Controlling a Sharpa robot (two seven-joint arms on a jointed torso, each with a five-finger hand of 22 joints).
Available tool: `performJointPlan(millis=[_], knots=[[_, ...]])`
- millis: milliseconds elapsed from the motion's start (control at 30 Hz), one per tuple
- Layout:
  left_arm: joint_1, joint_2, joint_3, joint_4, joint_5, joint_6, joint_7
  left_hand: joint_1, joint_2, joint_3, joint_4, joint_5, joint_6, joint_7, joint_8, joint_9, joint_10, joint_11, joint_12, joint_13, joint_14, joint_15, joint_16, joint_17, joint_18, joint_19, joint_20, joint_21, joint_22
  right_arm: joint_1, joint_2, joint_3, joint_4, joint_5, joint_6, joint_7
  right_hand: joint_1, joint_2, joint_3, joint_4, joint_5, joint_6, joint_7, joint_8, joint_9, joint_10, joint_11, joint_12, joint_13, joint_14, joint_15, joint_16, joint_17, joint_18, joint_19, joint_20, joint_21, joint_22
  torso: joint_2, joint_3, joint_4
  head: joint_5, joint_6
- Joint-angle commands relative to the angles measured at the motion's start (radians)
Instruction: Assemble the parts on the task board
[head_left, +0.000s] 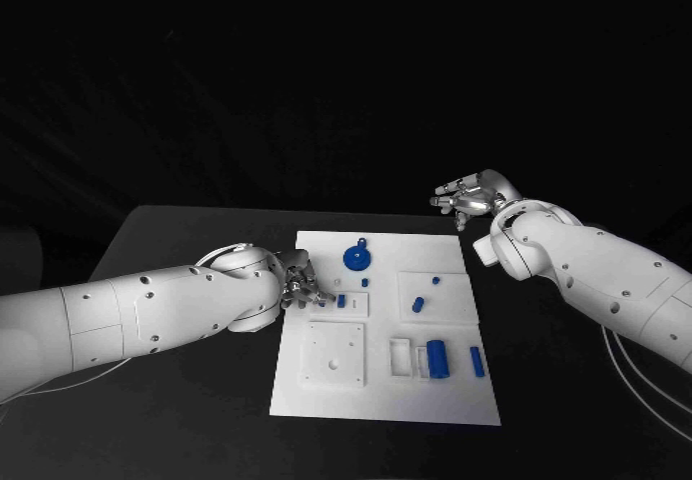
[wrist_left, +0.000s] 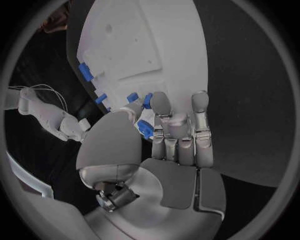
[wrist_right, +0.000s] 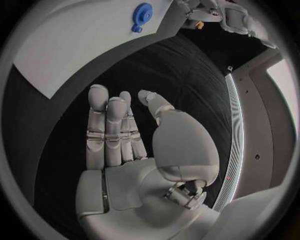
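Left hand (head_left: 296, 281) at the left edge of the white task board (head_left: 387, 400), fingers close around a small blue part (wrist_left: 146, 129), grip uncertain; blue parts (head_left: 436, 358) scattered mid-board on the black tabletop (head_left: 188, 235); right hand (head_left: 473, 196) raised beyond the board's far right corner, fingers apart, holding nothing.

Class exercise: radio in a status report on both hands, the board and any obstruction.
Left hand at board edge, pinching a blue part. Right hand open, raised beyond the board's far corner. Other parts lie on the board. No obstruction seen.
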Motion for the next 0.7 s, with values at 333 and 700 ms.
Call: performJointPlan(millis=[333,700], knots=[[0.000,0.000,0.002,-0.002,0.002,-0.020,0.003,-0.042,-0.018,-0.016,0.021,-0.015,0.002,0.007,0.000,0.005,0.049,0.000,-0.002,-0.003,-0.005,-0.004,-0.005,-0.002,-0.007,0.009,-0.003,-0.005,0.018,-0.002,-0.001,0.000,0.000,-0.002,0.005,0.007,-0.011,0.000,-0.003,0.006,0.005,-0.005,0.005,-0.003,-0.001,0.000,-0.001,-0.004,-0.002,-0.008,-0.001,0.002,-0.002,0.015,0.038,-0.005,-0.004,-0.002,0.000,0.0000,-0.0004,0.000,0.000],[0.000,-0.003,0.002,-0.001,0.013,-0.011,0.001,-0.021,0.015,-0.212,0.040,0.013,0.008,0.007,-0.011,-0.010,0.049,0.002,-0.003,-0.004,-0.006,-0.001,-0.007,-0.004,-0.006,0.009,0.001,-0.008,0.018,-0.003,-0.002,0.000,0.000,-0.002,0.005,0.006,-0.011,0.000,-0.003,0.006,0.005,-0.005,0.005,-0.003,-0.001,0.000,-0.001,-0.004,-0.002,-0.008,-0.001,0.002,-0.002,0.015,0.038,-0.005,-0.004,-0.002,0.000,0.0004,-0.0001,0.000,0.002]])
